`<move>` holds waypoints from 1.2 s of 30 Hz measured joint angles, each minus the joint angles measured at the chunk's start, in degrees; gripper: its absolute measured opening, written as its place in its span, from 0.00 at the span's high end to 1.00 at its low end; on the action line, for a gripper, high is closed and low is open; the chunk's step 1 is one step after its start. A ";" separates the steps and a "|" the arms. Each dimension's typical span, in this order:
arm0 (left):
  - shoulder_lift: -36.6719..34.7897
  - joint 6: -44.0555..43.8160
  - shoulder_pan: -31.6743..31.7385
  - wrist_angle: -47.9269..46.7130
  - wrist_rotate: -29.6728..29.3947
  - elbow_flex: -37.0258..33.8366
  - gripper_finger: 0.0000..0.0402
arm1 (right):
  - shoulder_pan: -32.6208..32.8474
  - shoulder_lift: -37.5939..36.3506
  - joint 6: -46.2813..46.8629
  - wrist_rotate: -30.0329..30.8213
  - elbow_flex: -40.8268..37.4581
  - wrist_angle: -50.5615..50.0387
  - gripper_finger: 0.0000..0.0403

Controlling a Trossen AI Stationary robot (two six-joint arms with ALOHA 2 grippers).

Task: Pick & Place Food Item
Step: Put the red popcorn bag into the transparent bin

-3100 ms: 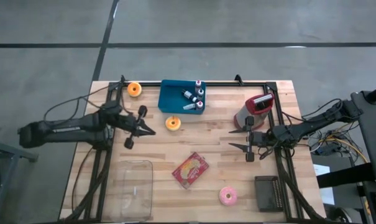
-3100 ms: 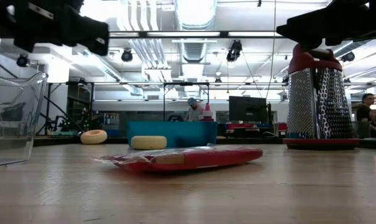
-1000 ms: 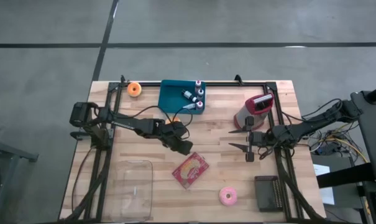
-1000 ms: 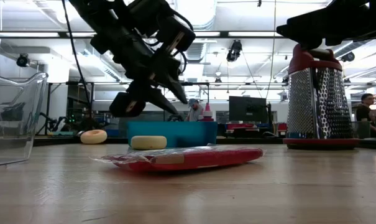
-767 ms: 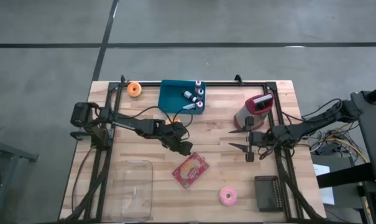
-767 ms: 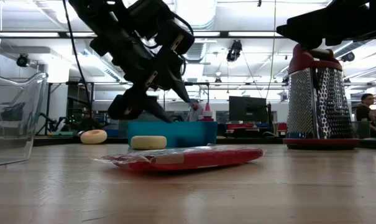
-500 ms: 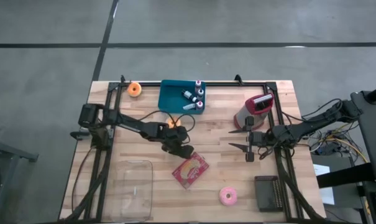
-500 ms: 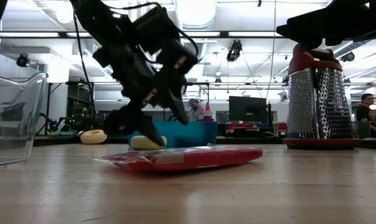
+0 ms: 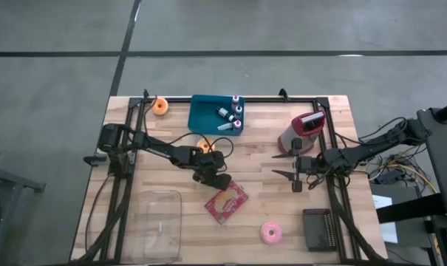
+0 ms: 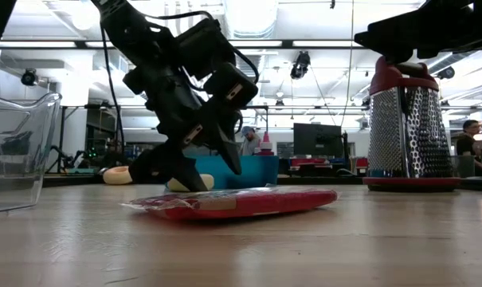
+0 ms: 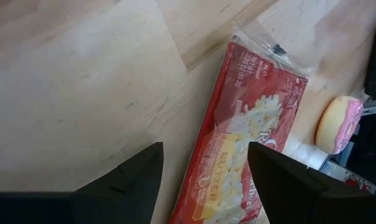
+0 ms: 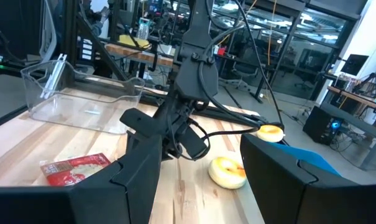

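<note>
The food item, a flat red popcorn packet, lies on the wooden table near its middle. It also shows in the left wrist view as the packet and in the low view as the packet. My left gripper is open and slants down just over the packet's far left end; seen as the left gripper, its fingers stand on either side of that end without touching. My right gripper waits open and level in front of the grater.
A yellow donut lies just beyond my left arm, an orange donut at the far left and a pink donut near the front. A blue tray with small bottles, a clear container and a black block also stand on the table.
My left gripper has come down toward the table and slightly toward the near edge, ending just over the packet's far left end. The packet has not moved.
</note>
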 joint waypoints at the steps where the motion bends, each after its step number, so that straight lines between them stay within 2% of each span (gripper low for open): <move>1: 0.00 0.00 -0.08 0.02 0.00 0.00 0.41 | 0.00 0.00 0.00 0.01 0.00 0.00 0.46; 8: 2.22 0.09 -0.79 0.85 0.47 1.37 0.41 | 0.01 0.00 0.00 0.00 0.00 -0.05 0.46; 15: 7.63 1.40 -0.92 1.49 4.22 6.05 0.41 | -0.01 0.00 0.00 0.02 0.00 -0.16 0.46; 22: 8.07 1.34 -0.85 1.32 4.01 6.29 0.44 | -0.01 0.00 0.00 0.02 0.00 -0.20 0.46; 27: 8.07 1.96 -0.85 0.64 3.24 6.21 0.54 | -0.01 0.00 0.00 0.01 0.00 -0.22 0.46; 36: 8.16 2.86 -0.83 0.09 2.32 5.99 0.80 | -0.01 0.00 0.00 0.02 0.00 -0.22 0.46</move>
